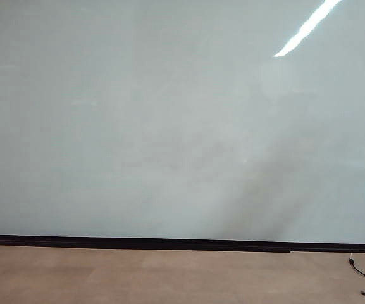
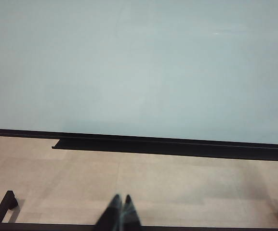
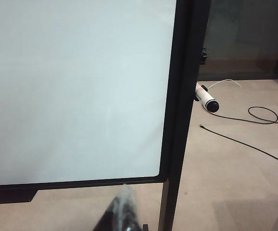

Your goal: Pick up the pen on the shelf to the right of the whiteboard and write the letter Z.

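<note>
Item: pen [image 3: 206, 98], perched just past the whiteboard's [image 3: 76, 86] right edge (no Z drawn yet). Left gripper [image 2: 120, 204] and right gripper [image 3: 124, 202]: both clenched, empty, low, well apart from it. Risk: a closed approach would knock the pen off its perch.

Whiteboard [image 1: 169, 126]: very large, glossy, pale grey-white, upright, thin black strip along lower edge; surface blank, no Z seen. Stands well ahead of both grippers.

Pen [image 3: 206, 99]: slim white barrel, dark tip, tilted, sticking out from the board's black right frame. Well apart from right gripper [image 3: 123, 211], beyond and to its right.
</note>
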{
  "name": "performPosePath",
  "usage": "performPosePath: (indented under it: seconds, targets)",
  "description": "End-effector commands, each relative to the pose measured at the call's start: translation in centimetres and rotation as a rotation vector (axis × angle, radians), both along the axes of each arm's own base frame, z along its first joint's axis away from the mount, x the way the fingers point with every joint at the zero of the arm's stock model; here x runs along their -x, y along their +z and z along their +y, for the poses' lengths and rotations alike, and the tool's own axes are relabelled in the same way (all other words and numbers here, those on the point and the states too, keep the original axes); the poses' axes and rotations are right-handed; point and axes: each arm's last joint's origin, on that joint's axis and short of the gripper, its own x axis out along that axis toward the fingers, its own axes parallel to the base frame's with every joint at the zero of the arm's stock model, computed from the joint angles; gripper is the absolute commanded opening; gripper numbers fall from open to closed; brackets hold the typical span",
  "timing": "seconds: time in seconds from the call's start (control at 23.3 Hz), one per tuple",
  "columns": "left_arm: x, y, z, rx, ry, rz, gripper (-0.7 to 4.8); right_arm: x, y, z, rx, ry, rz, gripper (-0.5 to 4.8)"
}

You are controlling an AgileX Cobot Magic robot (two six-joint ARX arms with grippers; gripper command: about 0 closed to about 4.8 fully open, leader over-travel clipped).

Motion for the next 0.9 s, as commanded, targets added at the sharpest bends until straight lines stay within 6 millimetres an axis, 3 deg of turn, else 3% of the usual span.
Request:
performPosePath:
  seconds: [0.04, 0.26, 0.56, 0.64, 0.82, 0.9]
  targets:
    - [0.00, 0.11, 0.00, -0.004, -0.001, -0.007, -0.04, 0.03, 0.26, -0.03, -0.004, -0.010, -0.015, -0.05]
    - [0.00, 0.11, 0.00, -0.004, -0.001, -0.007, -0.05, 0.23, 0.20, -0.76, 0.038, -0.270, 0.000, -0.06]
    - [0.00, 0.11, 0.00, -0.004, -0.001, -0.007, -0.04, 0.23, 0.19, -0.74, 0.091, -0.262, 0.016, 0.08]
    - [0.00, 0.11, 0.00, -0.004, -0.001, -0.007, -0.04, 0.23, 0.19, -0.73, 0.103, -0.260, 0.019, 0.97]
    - [0.00, 0.11, 0.00, -0.004, -0.001, -0.007, -0.05, 0.23, 0.19, -0.73, 0.103, -0.259, 0.019, 4.51]
    - [0.00, 0.11, 0.00, -0.004, -0.001, -0.007, -0.04, 0.22, 0.19, -0.73, 0.102, -0.259, 0.019, 4.64]
